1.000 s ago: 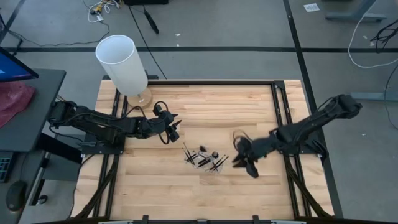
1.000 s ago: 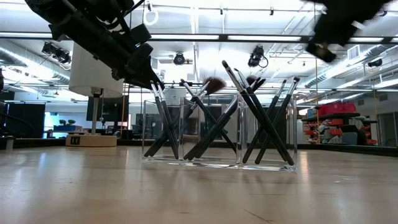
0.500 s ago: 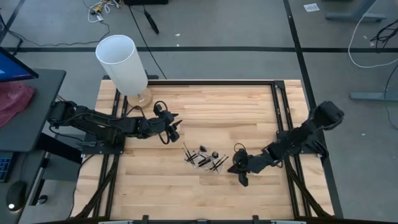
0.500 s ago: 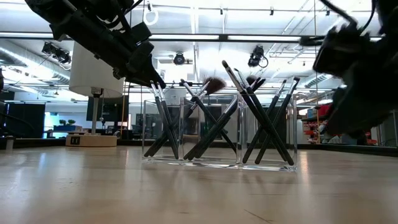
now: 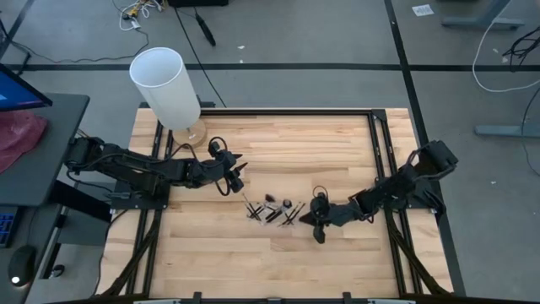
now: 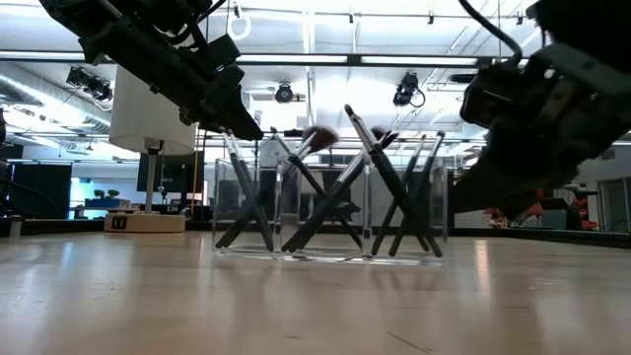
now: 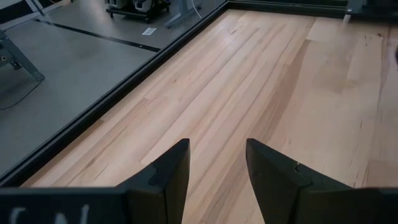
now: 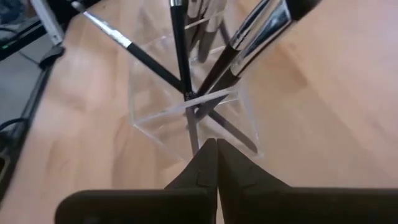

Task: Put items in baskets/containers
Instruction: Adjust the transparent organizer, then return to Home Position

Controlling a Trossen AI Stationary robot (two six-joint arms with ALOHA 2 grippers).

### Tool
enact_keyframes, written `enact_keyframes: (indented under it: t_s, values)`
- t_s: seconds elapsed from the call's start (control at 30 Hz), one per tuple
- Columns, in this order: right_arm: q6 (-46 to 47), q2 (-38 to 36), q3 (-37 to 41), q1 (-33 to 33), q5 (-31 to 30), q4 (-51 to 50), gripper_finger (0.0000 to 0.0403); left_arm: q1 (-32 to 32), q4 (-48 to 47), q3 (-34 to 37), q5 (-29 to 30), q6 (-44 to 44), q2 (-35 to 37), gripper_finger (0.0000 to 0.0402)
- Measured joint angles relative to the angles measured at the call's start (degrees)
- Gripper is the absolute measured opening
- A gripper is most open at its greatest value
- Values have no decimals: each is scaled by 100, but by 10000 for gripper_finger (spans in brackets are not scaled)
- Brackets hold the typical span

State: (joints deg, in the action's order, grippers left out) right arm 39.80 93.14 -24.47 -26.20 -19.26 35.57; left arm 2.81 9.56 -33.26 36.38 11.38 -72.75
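The wooden bench [image 5: 253, 262] carries the clear holder [image 6: 330, 212] near its centre, with the black brushes [image 6: 389, 192] standing crossed inside. Since a second ago the right claw [image 5: 314, 221] has come down to the holder's 3 o'clock side and pressed its fingers together on nothing; the holder has slid a little toward 9 o'clock. The left claw [image 5: 237, 174] waits at 10 o'clock, fingers apart. The filling looks finished.

Lab; ceiling ducts [image 6: 325, 54], floor cables [image 5: 498, 67]

Right gripper [image 5: 314, 221] closed and low, left gripper [image 5: 239, 176] seemingly parted, raised.
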Motion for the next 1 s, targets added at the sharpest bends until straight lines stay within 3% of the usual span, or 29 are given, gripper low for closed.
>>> enact_keyframes:
  t_s: [0.3, 0.57, 0.77, 1.0]
  values:
    - [-236, 0, 0, 440, 5, 1, 3, 0, 0, 0, 0, 0, 0, 161]
    - [-320, -153, 0, 486, 581, -167, 4, 0, 0, 0, 0, 1, 0, 161]
    - [-513, -888, 0, 486, 581, -1079, 4, 0, 0, 0, 0, 2, 0, 161]
    - [-1243, -2250, 0, 645, 634, -2067, 4, 0, 0, 0, 0, 3, 0, 161]
